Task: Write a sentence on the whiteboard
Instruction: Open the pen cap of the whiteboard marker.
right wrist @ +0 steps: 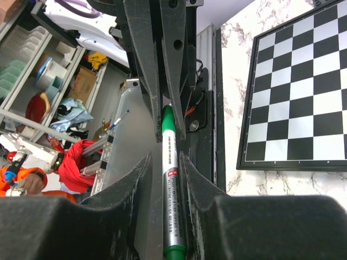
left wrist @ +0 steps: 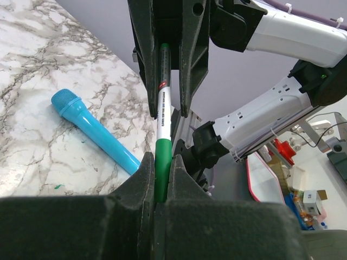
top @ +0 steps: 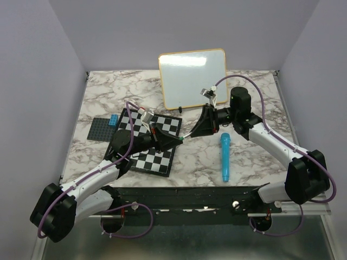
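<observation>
**A:** Entry one, the tools?

**B:** Left gripper [left wrist: 161, 162]: clamped on the long green end of the marker [left wrist: 164, 108], by the look its cap. Right gripper [right wrist: 165, 160]: fingers part open around the white barrel of the same marker. The two meet nose to nose at the centre of the top view, and the marker bridges them off the table [top: 255, 89].

**A:** Step in hand?

**B:** Judged: uncapping, one arm on each end. The cap appears seated, and no writing tip shows in any view.

**A:** Entry two, the whiteboard?

**B:** Whiteboard [top: 192, 76]: propped upright at upper centre of the top view, beyond the right gripper and apart from the marker. The face is blank, with no sentence on it.

**A:** Remaining stock?

**B:** Checkered board [top: 162, 160], left of centre under the left arm. Blue toy microphone [top: 224, 157], lying right of centre. Dark baseplate [top: 97, 130] with a blue brick, at far left.

**A:** Balance?

**B:** Done: the marker is in hand. Outstanding: pull the cap, carry the tip to the whiteboard, write every word. Judged early in the task.
</observation>
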Available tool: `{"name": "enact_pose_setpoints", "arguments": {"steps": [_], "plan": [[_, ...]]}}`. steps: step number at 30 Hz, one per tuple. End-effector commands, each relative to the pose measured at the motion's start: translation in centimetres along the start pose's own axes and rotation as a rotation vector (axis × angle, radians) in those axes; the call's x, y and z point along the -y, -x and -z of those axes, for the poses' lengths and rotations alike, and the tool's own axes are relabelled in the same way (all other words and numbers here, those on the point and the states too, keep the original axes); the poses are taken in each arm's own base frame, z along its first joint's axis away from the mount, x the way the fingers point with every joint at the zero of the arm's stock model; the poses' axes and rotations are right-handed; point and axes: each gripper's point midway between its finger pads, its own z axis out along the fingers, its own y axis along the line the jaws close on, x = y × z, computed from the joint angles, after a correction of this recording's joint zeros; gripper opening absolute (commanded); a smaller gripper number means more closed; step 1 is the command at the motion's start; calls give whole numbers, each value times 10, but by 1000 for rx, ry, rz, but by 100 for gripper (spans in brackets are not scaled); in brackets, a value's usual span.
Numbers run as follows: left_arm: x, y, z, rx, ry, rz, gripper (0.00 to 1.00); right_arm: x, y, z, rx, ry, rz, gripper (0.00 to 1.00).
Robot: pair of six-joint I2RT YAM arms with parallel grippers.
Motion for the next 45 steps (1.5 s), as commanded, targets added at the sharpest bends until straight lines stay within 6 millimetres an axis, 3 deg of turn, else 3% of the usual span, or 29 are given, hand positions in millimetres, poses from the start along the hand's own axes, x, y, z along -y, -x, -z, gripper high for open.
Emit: {"name": "enact_pose_setpoints", "arguments": {"steps": [1,4,10,15,29,30,31,35,39,40,45], "plan": [[6,3,-3,-14,-23,-29,0,-8,3,-1,-21,38,27,32],[6,3,-4,-17,-24,-28,0,-8,3,-1,-21,40,28,33],[10,2,-3,-27,-41,-30,0,-10,5,-1,-24,47,29,44],[11,1,-1,-30,-42,-30,0,-11,5,-1,-24,49,32,43],[10,1,-1,-30,-33,-32,0,-8,1,-1,-33,51,16,20],[10,2,-1,-28,-33,-35,0,-8,1,-1,-33,51,21,16],[10,2,-1,-28,-33,-35,0,-8,0,-1,-36,55,20,1],[8,-1,1,-44,-18,-49,0,-11,1,0,-38,59,32,1],[3,-5,11,-64,43,-77,0,-10,13,19,-1,36,59,1],[0,-4,14,-56,58,-80,0,-7,17,32,22,18,55,1],[0,-6,26,-15,87,-76,0,-4,22,58,79,-44,77,1]]}}
